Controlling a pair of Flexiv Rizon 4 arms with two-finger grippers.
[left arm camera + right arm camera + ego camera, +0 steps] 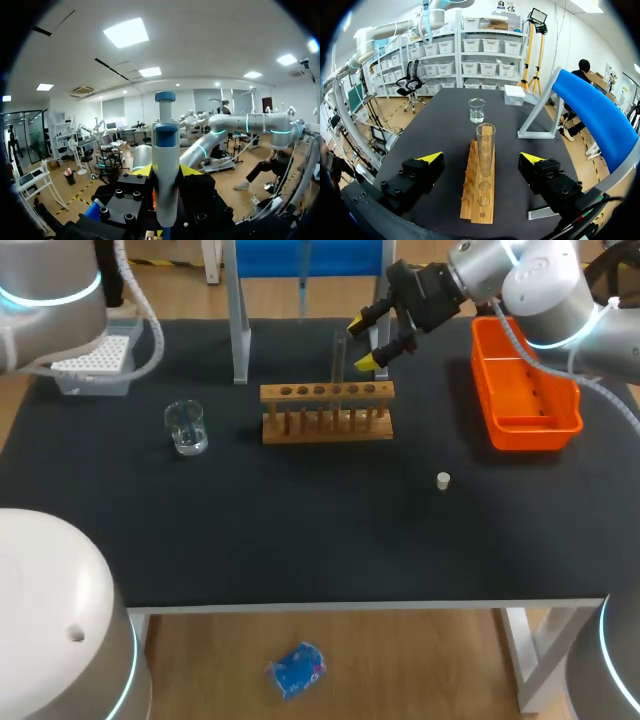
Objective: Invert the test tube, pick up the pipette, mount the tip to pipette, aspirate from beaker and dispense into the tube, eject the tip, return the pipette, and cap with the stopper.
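Head view: the wooden rack (327, 412) sits mid-bench (300, 540). The test tube (338, 360) stands in one of its holes toward the right end, long axis vertical. The right gripper (364, 343) hangs just behind the rack at that end with its jaws released, one yellow tip on either side of the tube and neither touching it. That straddle looks like the release after a grasp, probably from the finished inversion step. The beaker (186, 427) is left of the rack, near enough for the later draw. The stopper (443, 480) lies to the rack's front right, apart from everything, and is probably parked there for the last step. The tip box (93, 360) is far off to the rack's rear left.

Left wrist view: the rack is not in sight. The pipette (165, 145) stands upright in the left gripper (165, 172), blue plunger up. The yellow tips press against both its sides, so I judge the jaws clenched on it. It looks to be held ready, away from the rack.

Right wrist view: the tube rises from the rack between the spread jaws, with clear gaps on both sides. Its open rim points up and its closed end sits in the rack, which runs lengthwise away from the gripper toward the beaker.
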